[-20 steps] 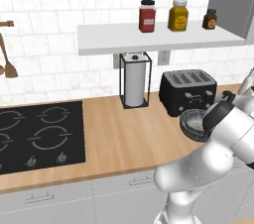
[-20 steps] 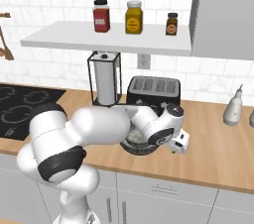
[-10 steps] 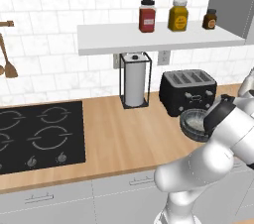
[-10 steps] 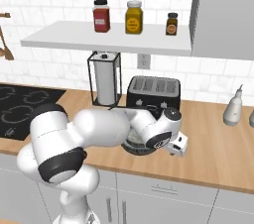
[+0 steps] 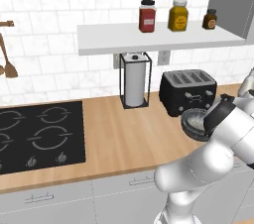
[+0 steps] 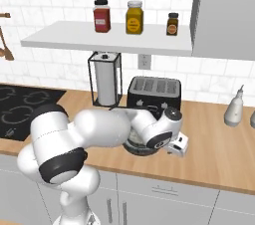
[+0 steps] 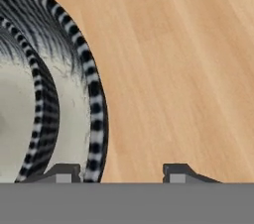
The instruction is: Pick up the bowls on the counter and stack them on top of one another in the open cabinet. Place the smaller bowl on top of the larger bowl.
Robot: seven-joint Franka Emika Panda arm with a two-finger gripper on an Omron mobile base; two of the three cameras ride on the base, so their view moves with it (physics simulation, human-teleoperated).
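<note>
Bowls (image 7: 44,114) sit nested on the counter (image 5: 129,139) in front of the toaster (image 5: 188,91); the gripper (image 7: 121,173), jaws apart and empty, straddles the outer rim. A shallow grip could let it slip.

The arm bends low across the counter's (image 6: 214,144) front edge, wrist turned downward. The gripper (image 7: 121,173) points straight down, its fingers (image 7: 176,172) spread wide apart, holding nothing between them.
</note>
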